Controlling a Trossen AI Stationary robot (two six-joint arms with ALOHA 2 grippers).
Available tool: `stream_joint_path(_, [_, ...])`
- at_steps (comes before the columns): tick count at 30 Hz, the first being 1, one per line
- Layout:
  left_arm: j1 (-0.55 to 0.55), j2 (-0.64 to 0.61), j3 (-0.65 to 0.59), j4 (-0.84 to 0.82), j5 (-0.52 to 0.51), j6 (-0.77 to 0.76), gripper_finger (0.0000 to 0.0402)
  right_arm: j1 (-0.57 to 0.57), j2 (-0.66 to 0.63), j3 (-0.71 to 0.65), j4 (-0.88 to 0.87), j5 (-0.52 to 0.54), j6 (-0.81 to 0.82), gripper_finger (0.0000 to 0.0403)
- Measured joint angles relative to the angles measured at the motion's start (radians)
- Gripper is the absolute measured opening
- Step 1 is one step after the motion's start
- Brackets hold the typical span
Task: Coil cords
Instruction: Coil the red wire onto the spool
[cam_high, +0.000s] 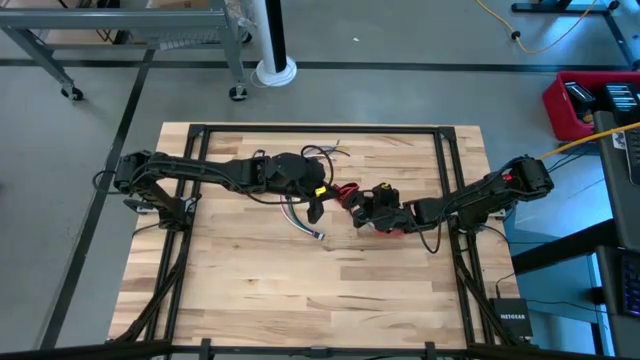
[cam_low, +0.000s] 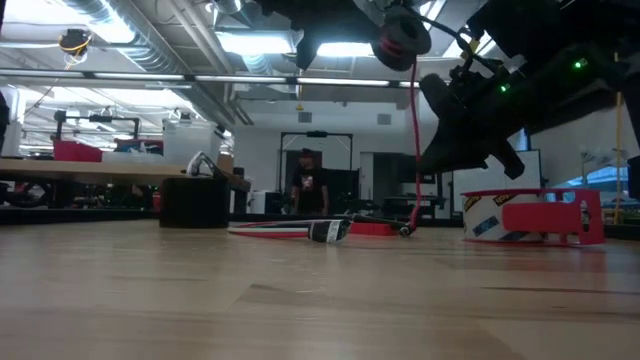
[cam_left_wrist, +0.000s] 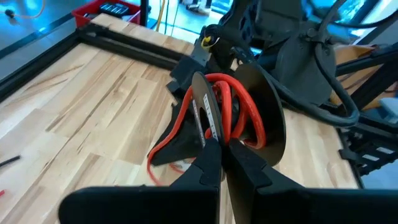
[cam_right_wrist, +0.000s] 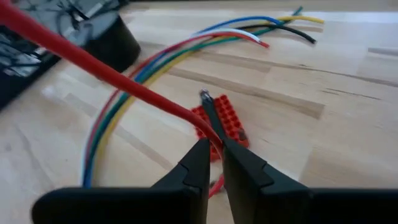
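Winding step, mid-coil by the look of it. Left gripper (cam_left_wrist: 222, 149) sits mid-bench, fingers closed tight on the edge of a black spool (cam_left_wrist: 239, 106) held up off the bench; red cord (cam_left_wrist: 239, 115) is already looped around its core, and one strand trails down to the wood. The multicolour wire bundle (cam_right_wrist: 155, 68) lies loose on the bench (cam_high: 300, 290) just below the left wrist, not coiled yet, ends fanned out. Right gripper (cam_right_wrist: 212, 163) is just beside the spool, fingers nipped on the red cord's free run, over a small red block (cam_right_wrist: 224, 121). Red tape roll (cam_low: 530, 215) sits far right in the low view.

Next move, I'd say: keep the cord taut from the right side while laying another turn onto the spool. Slack would let loops slip off.
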Motion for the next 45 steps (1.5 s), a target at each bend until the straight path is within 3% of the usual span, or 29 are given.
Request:
stream_joint_path(8, [-0.010, 0.000, 0.000, 0.000, 0.009, 0.000, 0.0000, -0.009, 0.000, 0.000, 0.071, 0.000, -0.048, 0.0045])
stream_joint_path(14, [-0.010, 0.000, 0.000, -0.003, 0.009, 0.000, 0.0000, -0.006, 0.000, 0.000, 0.075, -0.056, -0.048, 0.0007])
stream_joint_path(27, [-0.009, 0.000, 0.000, -0.009, 0.008, 0.028, 0.0000, -0.006, 0.000, 0.000, 0.075, -0.108, -0.014, 0.0004])
stream_joint_path(37, [-0.009, 0.000, 0.000, -0.086, -0.097, 0.051, 0.0000, -0.005, 0.000, 0.000, 0.089, -0.266, 0.032, 0.0002])
stream_joint_path(45, [-0.010, 0.000, 0.000, -0.160, -0.171, 0.044, 0.0000, -0.005, 0.000, 0.000, 0.233, -0.350, 0.032, 0.0001])
